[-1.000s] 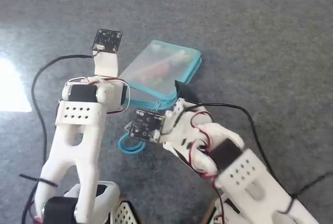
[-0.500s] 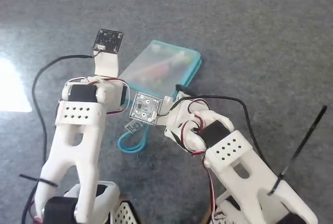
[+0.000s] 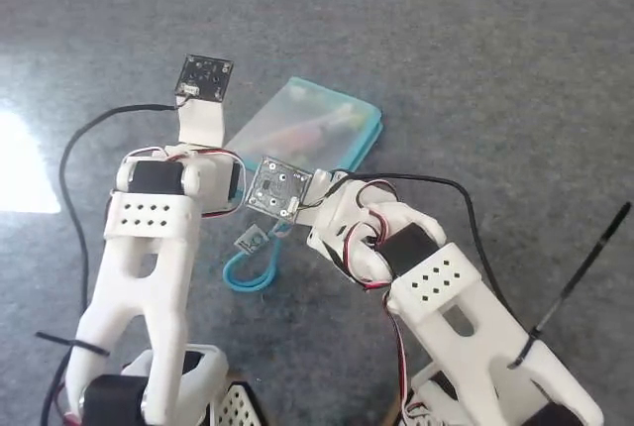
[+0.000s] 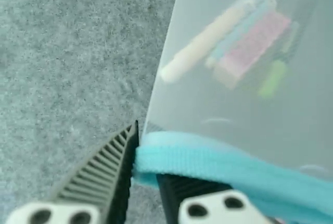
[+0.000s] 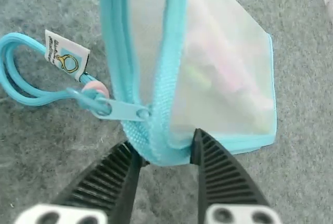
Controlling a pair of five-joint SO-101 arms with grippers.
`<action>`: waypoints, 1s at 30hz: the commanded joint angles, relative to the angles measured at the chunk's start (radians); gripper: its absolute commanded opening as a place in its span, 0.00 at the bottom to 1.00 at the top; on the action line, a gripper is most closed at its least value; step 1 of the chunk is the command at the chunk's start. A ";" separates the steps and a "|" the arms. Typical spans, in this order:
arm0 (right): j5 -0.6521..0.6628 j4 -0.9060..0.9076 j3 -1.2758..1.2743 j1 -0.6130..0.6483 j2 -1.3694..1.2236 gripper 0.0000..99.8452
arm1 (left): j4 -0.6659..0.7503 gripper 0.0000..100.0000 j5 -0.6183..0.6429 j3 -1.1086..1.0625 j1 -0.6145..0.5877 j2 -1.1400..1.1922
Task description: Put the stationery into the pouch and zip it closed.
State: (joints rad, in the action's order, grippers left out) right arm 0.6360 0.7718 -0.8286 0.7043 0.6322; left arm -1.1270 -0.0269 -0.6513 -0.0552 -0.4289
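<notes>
The translucent pouch (image 3: pixel 315 127) with a teal border lies on the grey cloth, with coloured stationery (image 4: pixel 244 41) showing through its wall. My left gripper (image 4: pixel 149 153) is shut on the pouch's teal edge (image 4: pixel 208 164) at one corner. The zip (image 5: pixel 167 67) runs along the pouch (image 5: pixel 218 73) and looks open. Its slider and pull (image 5: pixel 120 111) sit at the end nearest my right gripper (image 5: pixel 164 146). That gripper is closing, one finger on each side of this end. A teal loop strap (image 3: pixel 250 269) with a small tag (image 3: pixel 251 240) trails from the pull.
Grey cloth (image 3: pixel 515 99) covers the whole table, with free room to the right of and behind the pouch. Black cables (image 3: pixel 74 149) run along both arms. A bright patch of light (image 3: pixel 20 163) lies at the left edge.
The right arm has swung from over the loop strap towards the pouch, so its wrist camera now sits against the pouch's near end. The left arm has kept still.
</notes>
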 commanded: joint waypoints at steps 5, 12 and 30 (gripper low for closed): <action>-0.066 -0.019 0.060 0.015 -0.002 0.01 | -0.011 0.02 -0.006 0.047 -0.002 -0.008; -0.129 -0.019 0.064 -0.013 -0.002 0.01 | -0.104 0.21 -0.003 0.128 -0.003 -0.175; -0.384 -0.007 0.261 -0.084 -0.004 0.01 | -0.330 0.20 -0.046 0.082 0.000 -0.646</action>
State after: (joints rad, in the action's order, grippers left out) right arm 0.3092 0.7626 -0.6705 0.6276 0.6229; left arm -1.5014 -0.0621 -0.5163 -0.0568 -1.0595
